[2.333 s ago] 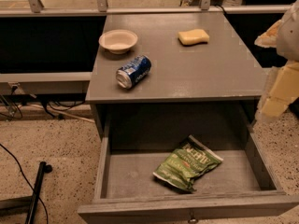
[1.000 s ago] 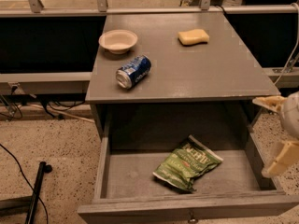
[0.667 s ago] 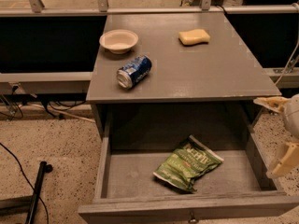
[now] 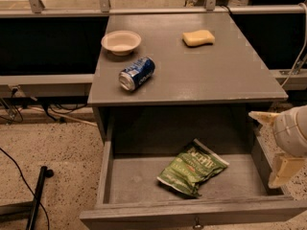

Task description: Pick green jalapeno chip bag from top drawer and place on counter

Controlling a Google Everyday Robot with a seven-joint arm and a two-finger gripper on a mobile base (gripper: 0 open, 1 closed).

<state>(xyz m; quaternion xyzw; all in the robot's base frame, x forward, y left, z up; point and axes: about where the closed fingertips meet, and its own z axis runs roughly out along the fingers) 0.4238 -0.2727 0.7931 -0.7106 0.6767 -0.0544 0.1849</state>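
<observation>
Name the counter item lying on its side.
The blue soda can, tipped over; the bowl and sponge sit flat. The gripper hangs right of the top drawer, jaws open.

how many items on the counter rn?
3. Bowl at back left, yellow sponge at back right, blue soda can on its side at front left of the counter. None looks hidden. The gripper hangs open, right of the top drawer.

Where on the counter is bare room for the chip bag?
Bare: the counter's front right, forward of the sponge, right of the soda can. Crowded: back left, bowl and can. The gripper sits by the top drawer's right wall, jaws open.
</observation>
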